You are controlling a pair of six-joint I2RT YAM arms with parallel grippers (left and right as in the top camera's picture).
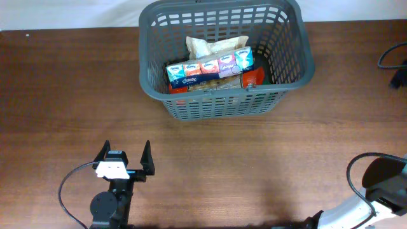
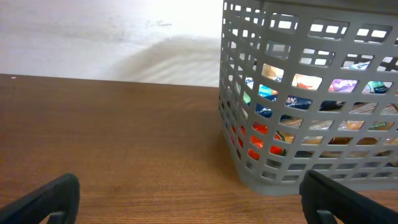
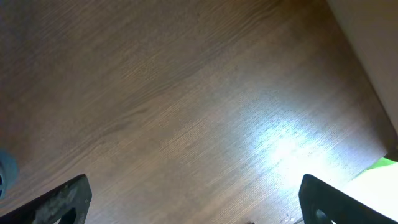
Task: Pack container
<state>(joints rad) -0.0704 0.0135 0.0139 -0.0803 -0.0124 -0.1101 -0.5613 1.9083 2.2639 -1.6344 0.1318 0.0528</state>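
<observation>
The container (image 1: 289, 38), a dark grey slotted basket, stands at the table's far middle. Inside it lie a row of small tissue packs (image 1: 210, 69), a beige bag (image 1: 213, 46) behind them and a red packet (image 1: 252, 77) at the front. My left gripper (image 1: 126, 158) hovers near the front left of the table, well short of the basket, open and empty. In the left wrist view the basket (image 2: 311, 99) fills the right side, and the gripper (image 2: 189, 199) spans bare wood. My right gripper (image 3: 196, 202) is open over bare tabletop; the overhead view shows only its arm (image 1: 375, 191).
A black cable (image 1: 391, 60) lies at the far right edge. Another black cable (image 1: 67, 191) loops beside the left arm. A white wall (image 2: 112, 37) stands behind the table. Brown tabletop (image 1: 254, 165) stretches between the arms and the basket.
</observation>
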